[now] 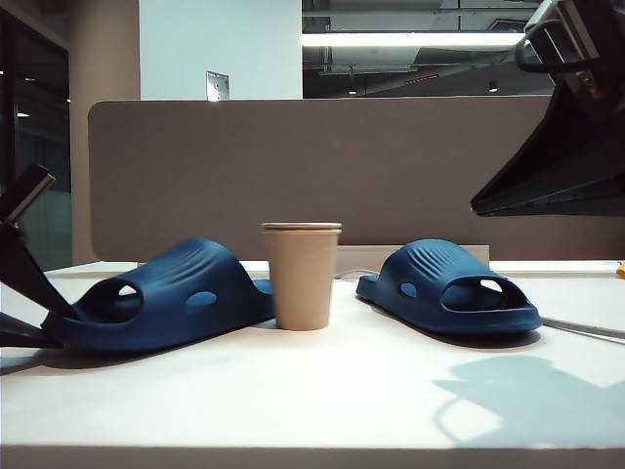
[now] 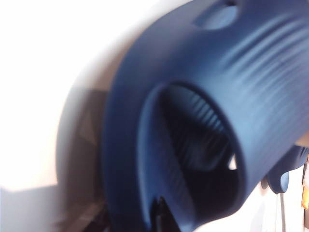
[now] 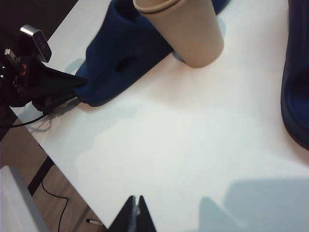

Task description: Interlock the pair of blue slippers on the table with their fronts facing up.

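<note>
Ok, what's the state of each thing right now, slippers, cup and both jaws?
Left slipper: flat on table, sole down.
Right slipper: flat, untouched.
Paper cup: upright between them.
Left gripper: jaws at left slipper's end, grip unclear.
Right gripper: jaws shut, empty, above table.

blurred: left slipper [image 2: 203, 121] | cut off: right hand [image 3: 136, 212]

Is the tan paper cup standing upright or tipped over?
Upright. The tan paper cup stands on its narrow base on the white table, rim on top.
</note>
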You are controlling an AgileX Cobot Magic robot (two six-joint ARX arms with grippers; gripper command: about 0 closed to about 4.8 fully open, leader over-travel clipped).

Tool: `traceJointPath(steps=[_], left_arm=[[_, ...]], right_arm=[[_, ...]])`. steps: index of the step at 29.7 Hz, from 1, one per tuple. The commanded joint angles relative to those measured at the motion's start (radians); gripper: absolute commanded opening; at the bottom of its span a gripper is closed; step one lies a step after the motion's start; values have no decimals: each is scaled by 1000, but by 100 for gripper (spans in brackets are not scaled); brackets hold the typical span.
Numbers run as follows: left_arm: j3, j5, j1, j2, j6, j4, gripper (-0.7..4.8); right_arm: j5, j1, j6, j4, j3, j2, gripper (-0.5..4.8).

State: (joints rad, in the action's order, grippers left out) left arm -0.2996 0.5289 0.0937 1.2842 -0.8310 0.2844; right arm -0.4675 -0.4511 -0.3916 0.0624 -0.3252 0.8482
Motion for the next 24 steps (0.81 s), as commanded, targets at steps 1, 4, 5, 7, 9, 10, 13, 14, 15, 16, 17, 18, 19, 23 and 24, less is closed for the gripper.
traceJointPath(steps=[1,4,5,7,9,10,13,14,15,16,17,18,19,23,24], left_arm=[[15,-14,0,13,-4,-58,85],[15,-14,0,13,-15,-54,54],[15,-14,0,13,-15,-51,52],[15,-15,0,13,-16,-47,52],[15,-17,0,13,-18,-42,52],[15,-19,-1,13,-18,-38,52],[14,-39,-2,13,-24,-20,52],[14,-45,-2,13,-32,-11,52],[13,-48,-2,13,-43,2,52],[11,-52,-2,13,-46,13,51],[6,-59,-2,13,-44,18,51],[-2,-63,-2,13,-44,18,49],[-12,-66,-2,13,-44,18,48],[-60,-81,-2,13,-37,13,46],[-78,-85,-2,13,-32,5,45]], right_arm=[[-2,0,3,17,-5,-2,-1],[-2,0,3,17,-5,-2,-1],[-2,0,3,17,-5,-2,-1],[-2,0,3,17,-5,-2,-1],[-1,0,3,17,-5,-2,-1],[-1,0,3,17,-5,-2,-1],[3,0,3,17,-5,-2,-1],[3,0,3,17,-5,-2,-1],[4,0,3,17,-5,-2,-1],[5,0,3,17,-5,-2,-1],[6,0,3,17,-5,-2,-1],[6,0,3,17,-5,-2,-1],[6,0,3,17,-5,-2,-1],[35,0,3,13,-5,-2,-1],[51,0,2,10,-5,-2,-1]])
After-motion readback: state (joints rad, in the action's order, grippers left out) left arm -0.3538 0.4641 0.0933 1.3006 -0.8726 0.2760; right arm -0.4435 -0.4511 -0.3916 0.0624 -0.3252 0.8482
